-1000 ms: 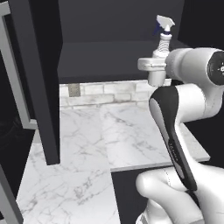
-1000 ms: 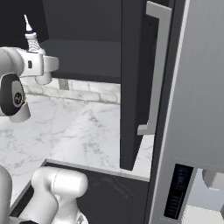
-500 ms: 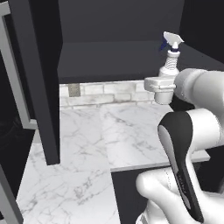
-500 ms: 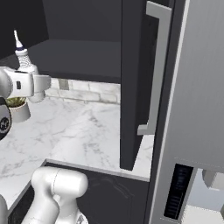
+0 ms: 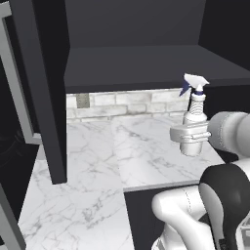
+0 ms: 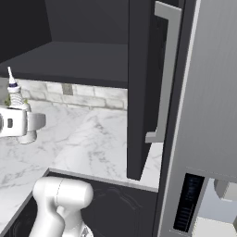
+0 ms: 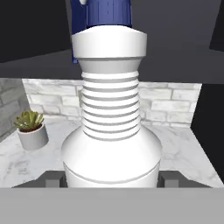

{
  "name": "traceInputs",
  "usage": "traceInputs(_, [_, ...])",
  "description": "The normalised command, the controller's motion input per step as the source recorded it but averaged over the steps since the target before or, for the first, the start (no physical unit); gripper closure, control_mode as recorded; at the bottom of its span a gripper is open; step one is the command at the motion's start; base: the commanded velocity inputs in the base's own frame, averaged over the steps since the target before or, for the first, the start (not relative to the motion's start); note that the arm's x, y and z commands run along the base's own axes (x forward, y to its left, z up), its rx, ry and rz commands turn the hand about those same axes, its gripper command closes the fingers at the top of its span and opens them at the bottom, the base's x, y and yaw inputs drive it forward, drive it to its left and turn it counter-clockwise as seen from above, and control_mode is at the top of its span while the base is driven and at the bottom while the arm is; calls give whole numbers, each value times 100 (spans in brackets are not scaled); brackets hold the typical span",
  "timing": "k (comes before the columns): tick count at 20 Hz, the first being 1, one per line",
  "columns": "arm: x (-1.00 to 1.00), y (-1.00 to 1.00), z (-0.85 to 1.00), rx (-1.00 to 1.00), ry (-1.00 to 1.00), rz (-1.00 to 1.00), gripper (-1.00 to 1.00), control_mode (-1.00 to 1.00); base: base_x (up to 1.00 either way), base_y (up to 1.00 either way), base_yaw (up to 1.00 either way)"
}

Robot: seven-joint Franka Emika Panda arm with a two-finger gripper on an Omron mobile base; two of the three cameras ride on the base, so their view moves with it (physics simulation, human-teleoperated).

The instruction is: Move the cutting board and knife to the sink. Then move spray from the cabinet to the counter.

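Note:
The spray [image 5: 196, 103] is a white ribbed bottle with a white spray head and dark blue trigger. It stands upright in my gripper [image 5: 191, 139], which is shut on its lower body. It hangs below the black cabinet's shelf [image 5: 146, 66] and low over the white marble counter [image 5: 97, 161], near its right end. The spray [image 6: 15, 96] and gripper [image 6: 22, 123] sit at the far left of the right base view. In the hand view the spray [image 7: 111, 131] rises between the fingertips [image 7: 53, 179]. The cutting board, knife and sink are out of view.
An open cabinet door [image 5: 41, 88] hangs at the left. Another door with a long grey handle [image 6: 162, 69] stands beside the steel fridge [image 6: 210, 115]. A small potted plant [image 7: 30, 129] sits on the counter by the brick backsplash [image 5: 127, 103].
My gripper has come down from shelf height with the spray held in it, drifting a little toward the counter's right end. The grip has not changed.

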Motion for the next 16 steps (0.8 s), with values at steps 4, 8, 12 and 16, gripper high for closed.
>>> traceInputs(4, [1, 5, -48, 5, 14, 19, 100, -100, 0, 0, 0])
traceInputs(8, [4, 6, -52, 8, 2, 18, 100, -100, 0, 0, 0])
traceInputs(12, [20, 8, -51, 10, 1, 15, 100, -100, 0, 0, 0])
traceInputs(16, [39, 5, -61, 6, 1, 15, 100, -100, 0, 0, 0])
